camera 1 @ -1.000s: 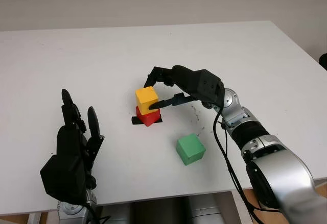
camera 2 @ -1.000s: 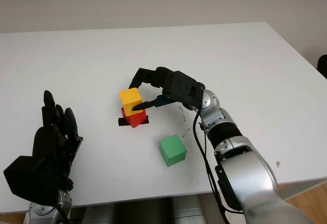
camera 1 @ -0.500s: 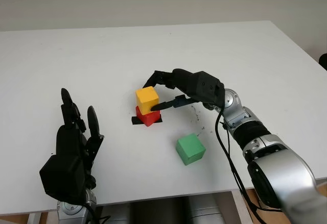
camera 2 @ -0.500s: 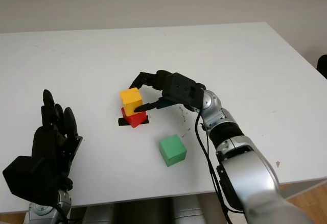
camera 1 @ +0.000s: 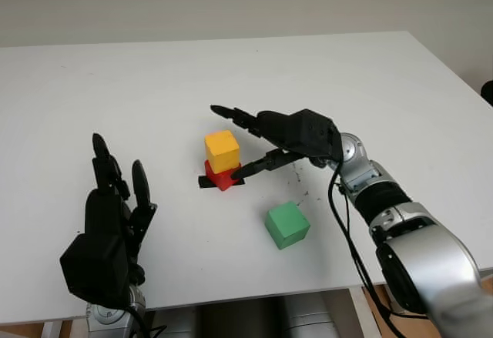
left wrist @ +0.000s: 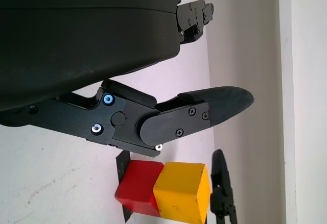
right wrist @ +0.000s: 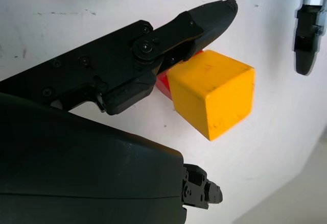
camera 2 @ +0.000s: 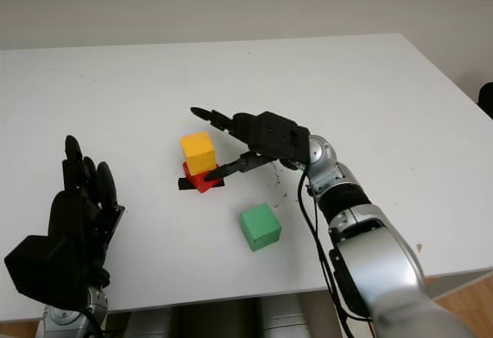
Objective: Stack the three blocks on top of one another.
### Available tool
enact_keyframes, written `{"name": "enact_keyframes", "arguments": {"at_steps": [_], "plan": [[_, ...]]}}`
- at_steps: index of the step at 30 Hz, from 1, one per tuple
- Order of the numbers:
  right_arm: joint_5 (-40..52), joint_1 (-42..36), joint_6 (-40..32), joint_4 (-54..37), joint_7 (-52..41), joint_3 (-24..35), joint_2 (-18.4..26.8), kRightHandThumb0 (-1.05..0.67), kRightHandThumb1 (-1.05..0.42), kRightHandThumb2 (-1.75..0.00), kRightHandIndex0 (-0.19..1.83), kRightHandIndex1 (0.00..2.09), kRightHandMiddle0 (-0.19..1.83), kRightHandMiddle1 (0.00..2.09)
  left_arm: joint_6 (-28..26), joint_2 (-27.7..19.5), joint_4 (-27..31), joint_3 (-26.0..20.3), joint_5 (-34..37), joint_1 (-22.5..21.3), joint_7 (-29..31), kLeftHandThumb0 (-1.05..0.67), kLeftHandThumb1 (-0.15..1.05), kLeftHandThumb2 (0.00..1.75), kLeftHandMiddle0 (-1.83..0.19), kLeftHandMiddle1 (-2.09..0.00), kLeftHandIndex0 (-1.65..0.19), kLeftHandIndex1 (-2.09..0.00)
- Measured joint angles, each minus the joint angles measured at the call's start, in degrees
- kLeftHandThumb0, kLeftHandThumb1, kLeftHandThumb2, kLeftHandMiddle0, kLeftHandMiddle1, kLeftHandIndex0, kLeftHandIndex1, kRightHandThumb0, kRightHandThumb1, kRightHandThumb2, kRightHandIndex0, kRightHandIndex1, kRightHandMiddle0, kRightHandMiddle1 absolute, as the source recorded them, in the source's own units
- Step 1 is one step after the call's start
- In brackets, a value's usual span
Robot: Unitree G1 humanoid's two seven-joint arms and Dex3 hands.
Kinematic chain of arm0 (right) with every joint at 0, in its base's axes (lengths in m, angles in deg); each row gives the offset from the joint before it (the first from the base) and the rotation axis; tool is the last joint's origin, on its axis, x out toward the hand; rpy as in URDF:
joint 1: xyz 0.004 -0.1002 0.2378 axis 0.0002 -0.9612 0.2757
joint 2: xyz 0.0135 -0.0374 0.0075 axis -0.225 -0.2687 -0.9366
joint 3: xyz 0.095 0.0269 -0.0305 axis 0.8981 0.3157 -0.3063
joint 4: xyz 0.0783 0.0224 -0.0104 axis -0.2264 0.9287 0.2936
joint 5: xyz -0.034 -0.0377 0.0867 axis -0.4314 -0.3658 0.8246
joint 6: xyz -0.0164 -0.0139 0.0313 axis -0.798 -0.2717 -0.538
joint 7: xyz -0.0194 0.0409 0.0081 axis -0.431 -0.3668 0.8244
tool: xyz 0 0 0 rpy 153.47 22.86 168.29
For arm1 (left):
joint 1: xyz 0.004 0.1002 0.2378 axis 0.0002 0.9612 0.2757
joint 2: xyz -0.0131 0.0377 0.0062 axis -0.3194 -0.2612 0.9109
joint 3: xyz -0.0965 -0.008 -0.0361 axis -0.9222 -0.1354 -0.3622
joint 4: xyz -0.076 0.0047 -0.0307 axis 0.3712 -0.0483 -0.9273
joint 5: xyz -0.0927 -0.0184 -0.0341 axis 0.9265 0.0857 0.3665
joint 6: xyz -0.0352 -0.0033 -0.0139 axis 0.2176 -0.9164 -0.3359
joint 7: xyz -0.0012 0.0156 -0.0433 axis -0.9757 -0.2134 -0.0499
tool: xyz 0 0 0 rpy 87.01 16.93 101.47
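A yellow block (camera 1: 222, 149) sits on a red block (camera 1: 222, 176), which stands on a black mark (camera 1: 205, 183) near the middle of the white table (camera 1: 154, 84). My right hand (camera 1: 240, 142) is open just right of this stack, its fingers spread on either side of the yellow block without touching it. The green block (camera 1: 287, 224) lies alone on the table, nearer the front edge and to the right of the stack. My left hand (camera 1: 108, 230) is open at the front left, far from the blocks.
The table's front edge runs just below the green block and the left hand. Its right edge (camera 1: 454, 76) falls away beyond my right arm (camera 1: 370, 192).
My right hand has let go of the yellow block: its fingers opened and drew back a little to the right. The yellow block stays on the red one. The left hand has not moved.
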Motion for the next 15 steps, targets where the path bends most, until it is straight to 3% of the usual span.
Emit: {"name": "enact_keyframes", "arguments": {"at_steps": [3, 7, 10, 15], "plan": [[3.5, -0.07, -0.5, -3.02, 0.25, 2.94, 0.61, -0.81, -0.9, -0.05, -0.19, 0.0, -0.17, 0.01, 0.0, 0.02, 0.01, 0.03, -0.01, -0.01, -0.04, -0.7, 1.05, 0.65, 0.17, -0.05, 0.18, -0.05], [10.7, -0.43, -7.16, -11.15, 4.85, 10.66, 2.92, -0.67, -0.9, -0.05, -0.07, 0.07, 0.09, 0.15, 0.0, 0.2, 0.07, -0.05, 0.53, 0.01, -0.08, -0.7, 1.05, 0.63, 0.18, -0.05, 0.19, -0.04], [13.76, -1.82, -10.86, -18.22, 4.43, 14.21, 7.55, -0.6, -0.89, -0.05, 0.0, 0.1, 0.19, 0.22, -0.01, 0.2, 0.15, -0.36, 0.61, 0.03, -0.17, -0.7, 1.05, 0.63, 0.17, -0.05, 0.19, -0.05], [14.81, -9.26, -16.21, -32.52, 1.19, 16.96, 16.33, -0.65, -0.87, -0.05, 0.16, 0.15, 0.29, 0.25, -0.12, 0.17, 0.31, -0.71, 0.87, -0.01, -0.07, -0.71, 1.05, 0.64, 0.17, -0.06, 0.18, -0.05]]}}
